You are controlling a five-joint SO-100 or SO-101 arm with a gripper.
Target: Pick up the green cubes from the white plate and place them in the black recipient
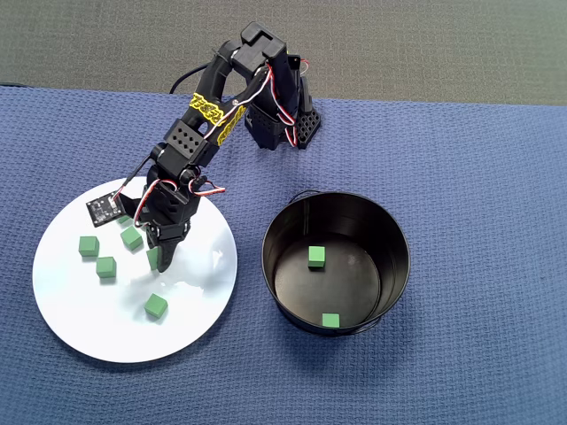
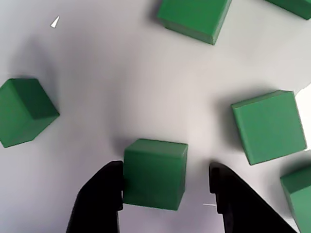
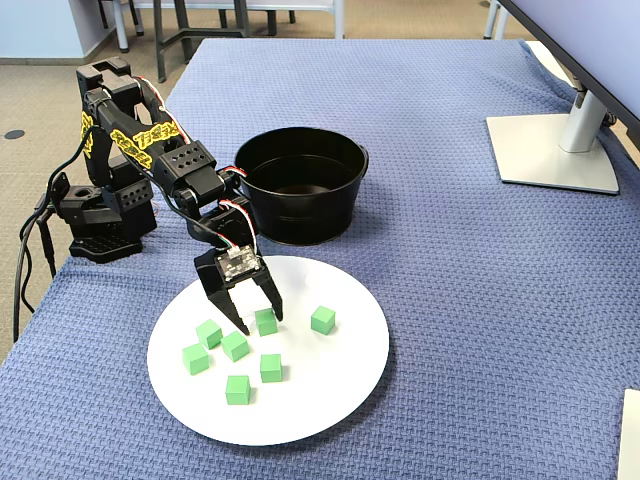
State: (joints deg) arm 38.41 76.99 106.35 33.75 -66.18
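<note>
Seven green cubes (image 3: 236, 345) lie on your white plate (image 3: 340, 390); two more sit inside the black recipient (image 1: 390, 232). Your end effector (image 2: 165, 187) is spread around one cube (image 2: 155, 174), its left finger touching. Yellow arm label (image 1: 211, 112): writing unreadable.

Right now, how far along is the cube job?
Done: two green cubes lie in the black recipient. In hand: the claw is open around one cube on the white plate, not yet lifted. Left: that cube plus six others on the plate in the fixed view.
</note>
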